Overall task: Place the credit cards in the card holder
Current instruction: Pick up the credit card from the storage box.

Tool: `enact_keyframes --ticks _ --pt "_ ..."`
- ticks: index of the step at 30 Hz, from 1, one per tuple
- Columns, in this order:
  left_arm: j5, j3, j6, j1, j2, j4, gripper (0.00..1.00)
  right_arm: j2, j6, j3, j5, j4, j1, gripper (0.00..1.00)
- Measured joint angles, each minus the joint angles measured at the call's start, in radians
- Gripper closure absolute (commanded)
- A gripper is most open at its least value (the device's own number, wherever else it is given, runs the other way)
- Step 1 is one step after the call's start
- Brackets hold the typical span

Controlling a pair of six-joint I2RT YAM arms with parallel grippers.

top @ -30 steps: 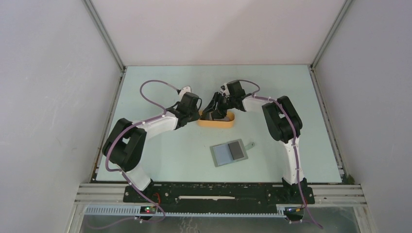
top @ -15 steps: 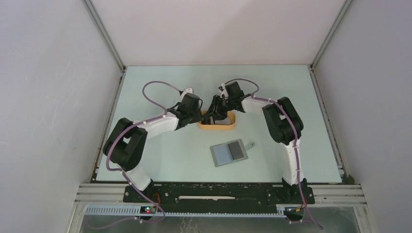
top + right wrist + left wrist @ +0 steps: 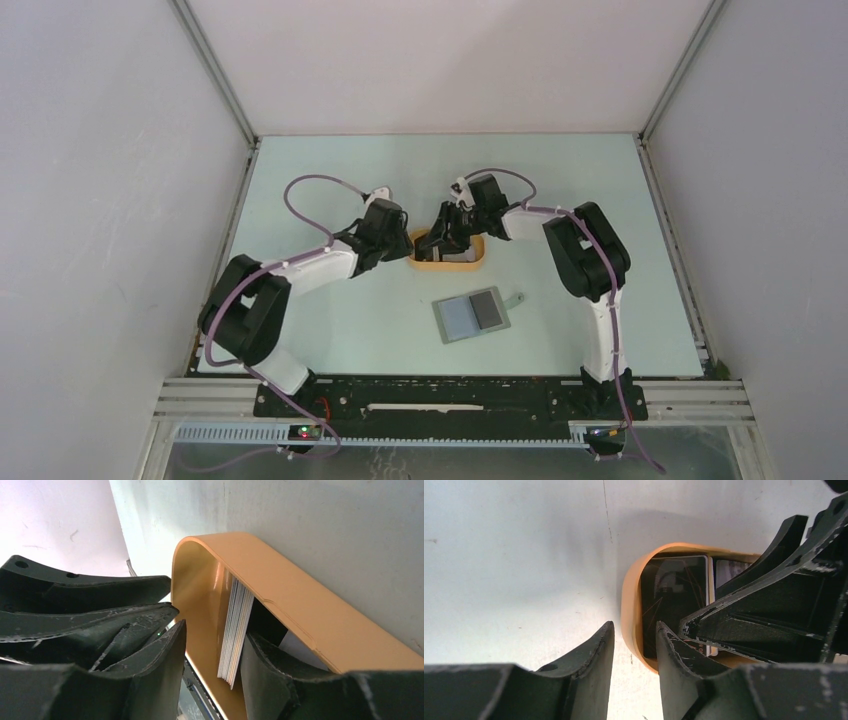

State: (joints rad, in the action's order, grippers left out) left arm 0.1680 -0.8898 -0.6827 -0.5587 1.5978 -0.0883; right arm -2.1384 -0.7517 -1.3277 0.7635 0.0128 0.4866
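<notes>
The credit cards lie in an orange oval tray (image 3: 450, 262). In the left wrist view a black card (image 3: 674, 595) and a whitish card (image 3: 730, 569) show in it. In the right wrist view a stack of cards (image 3: 235, 630) stands on edge inside the tray (image 3: 290, 615). My left gripper (image 3: 407, 243) (image 3: 634, 635) is open and straddles the tray's left end wall (image 3: 630, 605). My right gripper (image 3: 445, 236) (image 3: 215, 652) is open inside the tray, with the stack leaning on one of its fingers (image 3: 265, 670). The card holder (image 3: 472, 314) lies open and flat nearer the arms, apart from both grippers.
The card holder's snap tab (image 3: 515, 298) sticks out on its right. The table (image 3: 330, 330) is pale green, with white walls on three sides. My right gripper's fingers (image 3: 774, 580) crowd the tray in the left wrist view.
My left arm's elbow has swung left and toward the near edge, its gripper staying at the tray's left end. My right gripper has shifted a little toward the near edge. The card holder has not moved.
</notes>
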Motion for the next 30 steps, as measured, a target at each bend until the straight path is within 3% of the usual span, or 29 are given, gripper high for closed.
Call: enact_keyframes --ticks 23,30 --pt "-0.01 0.06 0.001 0.012 -0.136 0.024 0.59 0.063 -0.003 0.088 -0.003 0.012 -0.038 0.54" --pt "-0.014 0.079 0.001 0.013 -0.155 0.035 0.59 0.086 0.008 0.109 -0.003 0.006 -0.069 0.63"
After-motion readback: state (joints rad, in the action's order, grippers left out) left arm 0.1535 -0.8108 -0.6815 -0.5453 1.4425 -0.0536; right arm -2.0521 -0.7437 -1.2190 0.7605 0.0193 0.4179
